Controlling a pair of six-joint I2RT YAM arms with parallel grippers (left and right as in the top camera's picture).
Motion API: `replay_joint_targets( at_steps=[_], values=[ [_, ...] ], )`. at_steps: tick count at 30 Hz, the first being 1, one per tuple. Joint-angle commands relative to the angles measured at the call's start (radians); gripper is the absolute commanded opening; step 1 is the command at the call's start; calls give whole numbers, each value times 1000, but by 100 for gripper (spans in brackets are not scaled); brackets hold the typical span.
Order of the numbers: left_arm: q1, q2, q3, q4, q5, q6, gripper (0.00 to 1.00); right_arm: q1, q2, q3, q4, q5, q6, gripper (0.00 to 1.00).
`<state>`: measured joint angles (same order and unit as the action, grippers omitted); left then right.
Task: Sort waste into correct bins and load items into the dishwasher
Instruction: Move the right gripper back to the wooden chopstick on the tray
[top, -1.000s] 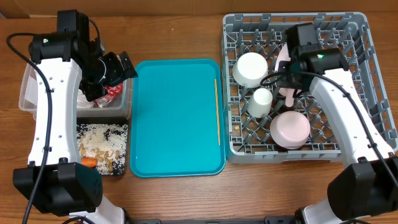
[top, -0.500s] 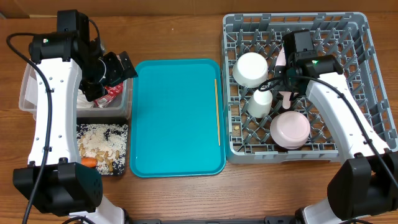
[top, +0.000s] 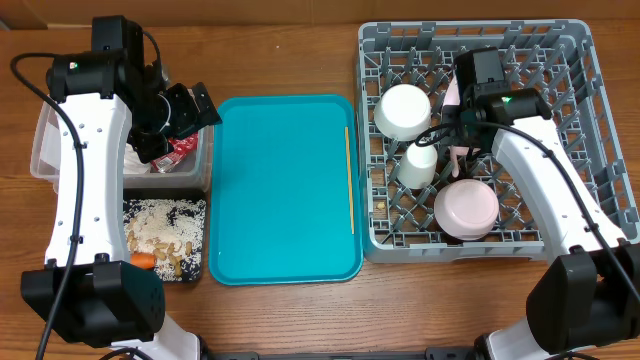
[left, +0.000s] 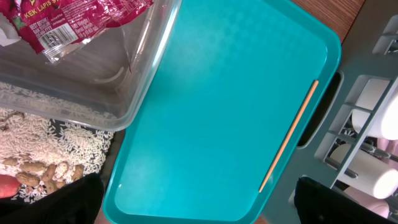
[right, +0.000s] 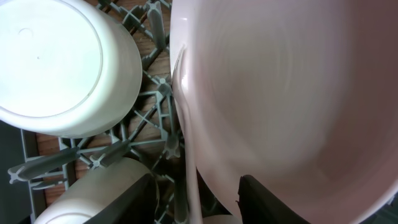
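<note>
Plate (right: 280, 93), pink, stands on edge among the pegs of the grey dish rack (top: 570, 120), near its middle, just right of an upturned white bowl (top: 402, 112). Right gripper (right: 196, 186) sits low over the plate: fingers partly apart, thin pink spoon's handle running between them. Gap visible between one finger and the handle; whether the other finger touches the pink face, cannot tell. No firm pinch seen. Small white cup (top: 419, 165) lies in the rack below the bowl, and a second pale bowl (top: 466, 208), upturned, sits toward the rack's near edge. Left gripper (left: 196, 186) hovers above the near right corner of the clear tub (top: 45, 150), fingers spread wide, nothing between them. Red snack wrapper (left: 74, 25) lies inside the tub. Black tray (top: 205, 240) sits just in front of the tub, holding rice (top: 150, 225), peanuts (left: 43, 171) and a small orange carrot (top: 143, 261) at its near edge. Teal tray (top: 280, 200) lies between the bins and the rack. Wooden chopstick (top: 349, 180) lies along its right edge, parallel to the rack wall.
</note>
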<state>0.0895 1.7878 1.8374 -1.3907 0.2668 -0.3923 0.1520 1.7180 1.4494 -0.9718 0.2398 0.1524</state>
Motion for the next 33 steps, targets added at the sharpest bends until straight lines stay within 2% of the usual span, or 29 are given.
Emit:
replay_joint_targets(
  at_steps=[1,6,11,17,22,25,33],
  values=[
    [-2,4,20,3,14,-4,100,2,2,-6,2,6,0,46],
    [-2,4,20,4,14,-4,100,11,-5,35,-39,-47,0,45],
    [-2,4,20,3,14,-4,100,21,-47,124,-95,-278,0,45],
    [-2,4,20,3,14,-4,100,79,-105,140,-96,-639,-1,45],
    [-2,4,20,3,14,-4,100,192,-102,136,-96,-602,-1,45],
    [-2,4,20,3,14,-4,100,305,-95,112,-69,-512,0,45],
    [-2,4,20,3,14,-4,100,434,-36,55,5,-438,42,45]
  ],
)
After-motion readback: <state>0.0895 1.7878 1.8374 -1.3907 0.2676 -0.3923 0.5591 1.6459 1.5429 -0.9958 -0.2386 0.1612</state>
